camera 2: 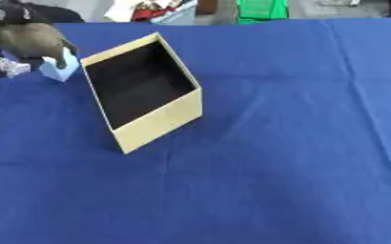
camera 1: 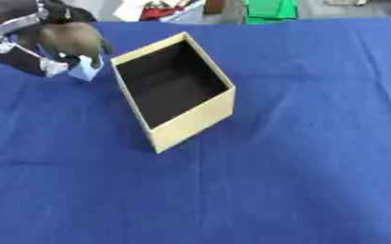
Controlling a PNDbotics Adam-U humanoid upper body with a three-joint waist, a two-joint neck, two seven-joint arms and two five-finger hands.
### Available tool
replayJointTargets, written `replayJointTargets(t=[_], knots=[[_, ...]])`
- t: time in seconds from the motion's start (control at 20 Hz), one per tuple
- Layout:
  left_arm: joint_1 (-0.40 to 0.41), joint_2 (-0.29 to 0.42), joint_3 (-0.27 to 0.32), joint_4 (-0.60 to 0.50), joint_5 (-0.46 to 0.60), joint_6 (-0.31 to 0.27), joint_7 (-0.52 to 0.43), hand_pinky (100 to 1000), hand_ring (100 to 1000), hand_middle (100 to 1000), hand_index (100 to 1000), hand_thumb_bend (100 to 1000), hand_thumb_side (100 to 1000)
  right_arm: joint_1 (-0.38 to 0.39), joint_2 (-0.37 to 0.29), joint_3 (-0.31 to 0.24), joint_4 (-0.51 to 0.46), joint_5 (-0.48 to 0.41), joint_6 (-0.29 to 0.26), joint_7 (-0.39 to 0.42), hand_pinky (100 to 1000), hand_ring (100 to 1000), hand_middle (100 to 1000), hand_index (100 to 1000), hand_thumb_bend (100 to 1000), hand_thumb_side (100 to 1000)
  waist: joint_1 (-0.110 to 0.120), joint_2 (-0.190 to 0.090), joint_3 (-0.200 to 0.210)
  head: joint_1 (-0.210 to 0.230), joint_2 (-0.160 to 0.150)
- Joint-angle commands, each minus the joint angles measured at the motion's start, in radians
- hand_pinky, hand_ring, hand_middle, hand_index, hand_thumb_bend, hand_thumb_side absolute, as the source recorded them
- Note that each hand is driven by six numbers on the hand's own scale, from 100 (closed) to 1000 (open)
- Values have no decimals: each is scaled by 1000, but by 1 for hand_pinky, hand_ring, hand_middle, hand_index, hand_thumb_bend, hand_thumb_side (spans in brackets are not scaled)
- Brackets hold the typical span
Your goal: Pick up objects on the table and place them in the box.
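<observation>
A light blue block is at the far left of the blue table, just left of the box's far-left corner. My left hand comes in from the upper left and holds a brown toy animal. Whether the block rests on the cloth or is just off it I cannot tell. The cream cardboard box stands open in the middle-left of the table, its inside dark, with nothing visible in it. My right hand shows in neither view.
A blue cloth covers the whole table, with wide bare cloth to the right of and in front of the box. Beyond the far edge are green crates and some clutter.
</observation>
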Motion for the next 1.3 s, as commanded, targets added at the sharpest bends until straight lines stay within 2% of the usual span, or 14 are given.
replayJointTargets(t=[0.05,0.25,0.65,0.75,0.9,1.3], knots=[[-48,-19,-8,-22,16,11,-15,607,567,446,538,100,229,-16,-8,-1,-20,5,-4,3,875,952,753,951,100,792,4,-27,-5,-1,3],[-81,-76,-23,-12,20,22,-22,605,561,439,536,100,285,-19,-5,0,-22,4,-5,5,875,952,753,951,100,793,7,-24,-15,7,-3],[-114,-157,-48,11,4,29,-26,602,564,445,541,100,292,-25,1,3,-26,0,-6,7,875,953,753,952,100,792,8,-16,-25,9,-8],[-119,-177,-54,18,-19,30,-11,601,565,445,541,100,302,-27,3,3,-27,-1,-6,8,875,953,753,952,100,792,7,-13,-28,9,-8],[-126,-201,-65,29,-68,27,16,600,568,449,540,100,255,-31,8,4,-30,-2,-6,8,875,953,753,952,100,792,6,-9,-34,12,-13],[-121,-254,-91,73,-245,16,104,606,579,464,552,100,208,-36,9,3,-31,-3,-5,7,876,953,753,952,100,793,5,-2,-39,13,-15]])
